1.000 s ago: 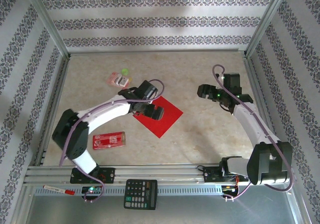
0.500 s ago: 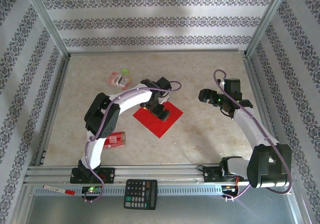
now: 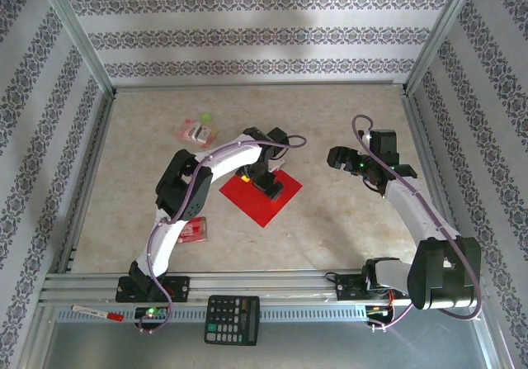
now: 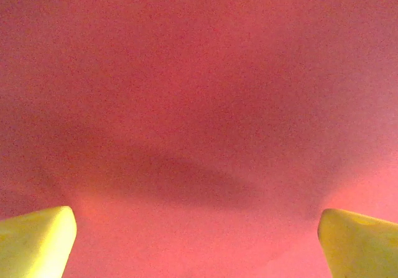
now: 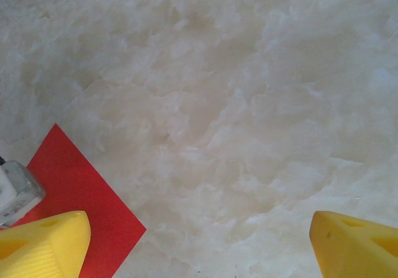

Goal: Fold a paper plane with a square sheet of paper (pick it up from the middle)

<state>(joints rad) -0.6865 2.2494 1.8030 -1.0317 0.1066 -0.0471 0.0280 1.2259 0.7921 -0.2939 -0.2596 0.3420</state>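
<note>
The square sheet of red paper [image 3: 266, 200] lies flat on the table, turned like a diamond. My left gripper [image 3: 268, 186] is low over its middle, pointing down. In the left wrist view the red paper [image 4: 199, 104] is very close, and the two yellow fingertips [image 4: 34, 240] stand wide apart with nothing between them. My right gripper [image 3: 336, 156] hovers above bare table to the right of the sheet, open. In the right wrist view one corner of the paper [image 5: 81, 191] shows at lower left, with its yellow fingertips [image 5: 351, 244] far apart.
A red rectangular packet with white print [image 3: 194, 230] lies near the left arm. A small pink and green item [image 3: 198, 128] sits at the back left. A calculator [image 3: 232, 319] and a pen [image 3: 97, 312] rest on the front rail. Metal frame posts bound the table.
My left arm has swung right and come down over the middle of the red sheet. The right gripper has shifted slightly and then held still.
</note>
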